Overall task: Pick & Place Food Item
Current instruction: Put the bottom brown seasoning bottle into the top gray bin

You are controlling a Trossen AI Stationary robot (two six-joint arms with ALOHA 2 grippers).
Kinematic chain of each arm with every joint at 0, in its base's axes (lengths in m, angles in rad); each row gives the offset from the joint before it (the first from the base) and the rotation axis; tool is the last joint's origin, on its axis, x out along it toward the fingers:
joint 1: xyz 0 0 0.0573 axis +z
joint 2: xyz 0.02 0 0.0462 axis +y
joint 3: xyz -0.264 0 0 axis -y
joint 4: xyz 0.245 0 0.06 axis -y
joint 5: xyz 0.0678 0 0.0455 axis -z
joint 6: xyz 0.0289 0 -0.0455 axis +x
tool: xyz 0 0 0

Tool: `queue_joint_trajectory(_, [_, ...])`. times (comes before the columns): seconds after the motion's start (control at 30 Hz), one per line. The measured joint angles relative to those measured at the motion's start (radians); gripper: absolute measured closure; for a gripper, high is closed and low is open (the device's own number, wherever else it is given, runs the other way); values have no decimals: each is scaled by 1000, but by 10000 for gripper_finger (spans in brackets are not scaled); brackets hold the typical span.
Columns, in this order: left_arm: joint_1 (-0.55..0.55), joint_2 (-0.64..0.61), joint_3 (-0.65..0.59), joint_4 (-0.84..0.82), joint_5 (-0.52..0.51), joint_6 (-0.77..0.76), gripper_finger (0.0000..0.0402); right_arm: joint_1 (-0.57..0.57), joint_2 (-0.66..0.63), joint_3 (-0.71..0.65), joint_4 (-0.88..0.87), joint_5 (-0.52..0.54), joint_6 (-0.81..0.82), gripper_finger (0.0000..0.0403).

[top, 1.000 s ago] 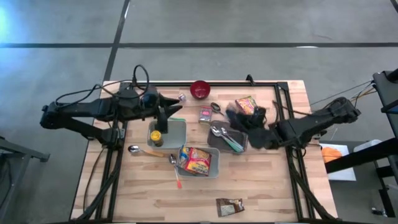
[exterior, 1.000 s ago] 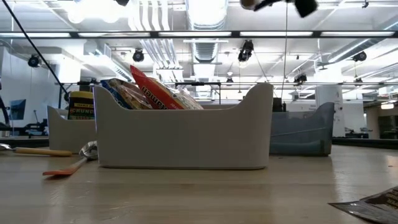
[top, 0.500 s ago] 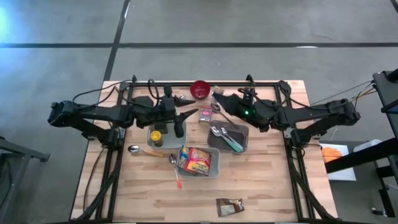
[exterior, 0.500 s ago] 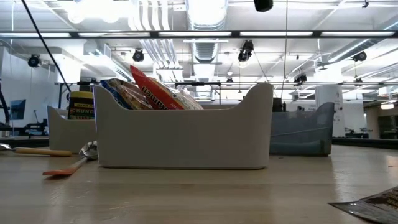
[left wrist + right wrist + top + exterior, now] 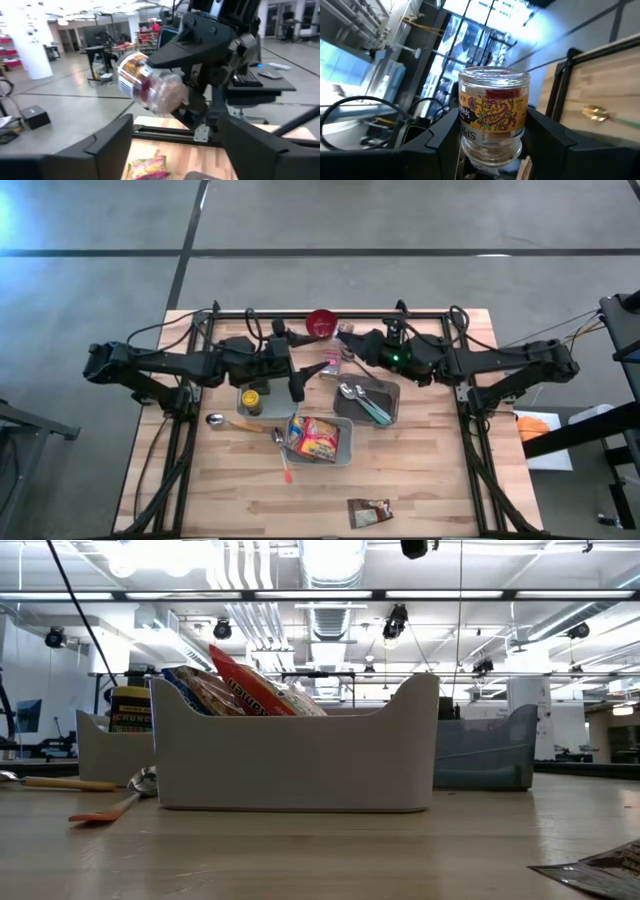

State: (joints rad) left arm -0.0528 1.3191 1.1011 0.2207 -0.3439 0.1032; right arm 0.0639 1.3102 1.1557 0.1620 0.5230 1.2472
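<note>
A clear spice jar [image 5: 493, 116] with a yellow and red label is held between the fingers of the right gripper [image 5: 345, 336], raised above the table [image 5: 440, 480] near its far edge, beside a red bowl [image 5: 321, 323]. In the left wrist view the same jar is seen clamped in the right arm's jaws, well ahead of the left arm's own fingers. The left gripper [image 5: 296, 372] is spread wide and empty, poised by a light grey bin [image 5: 283, 396] in which a yellow-lidded jar [image 5: 250, 396] stands. A dark bin [image 5: 385, 393] with spoons [image 5: 362, 401] lies under the right arm, and a white bin [image 5: 290, 755] with a snack packet [image 5: 315, 436] sits nearer the front.
</note>
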Motion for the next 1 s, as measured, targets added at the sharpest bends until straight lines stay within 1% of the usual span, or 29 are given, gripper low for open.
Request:
queue_joint_trajectory(0.13, [0,7,0,30,-38,10,65,-38,0,0,2,-78,27,226])
queue_joint_trajectory(0.27, [0,7,0,38,-68,21,57,-60,0,0,15,-87,-11,226])
queue_joint_trajectory(0.37, [-1,7,0,57,-73,-41,57,-72,0,0,15,-103,-62,226])
queue_joint_trajectory(0.47, [-1,7,0,75,-57,-139,57,-97,0,0,14,-181,-150,226])
queue_joint_trajectory(0.57, [-1,7,0,80,-33,-238,57,-115,0,0,18,-235,-268,226])
queue_joint_trajectory(0.63, [-1,7,0,81,-11,-321,57,-126,0,0,34,-298,-396,226])
queue_joint_trajectory(0.7, [0,7,0,83,35,-408,57,-136,0,0,38,-399,-520,226])
queue_joint_trajectory(0.8, [2,4,0,78,131,-502,57,-151,0,0,19,-568,-636,226])
queue_joint_trajectory(0.87, [2,-6,0,75,200,-549,57,-156,-5,3,-2,-656,-703,226])
queue_joint_trajectory(0.93, [2,-18,0,60,246,-602,57,-157,-8,17,-58,-705,-769,226])
queue_joint_trajectory(1.0, [2,-31,0,30,273,-654,57,-156,-7,51,-167,-717,-844,226])
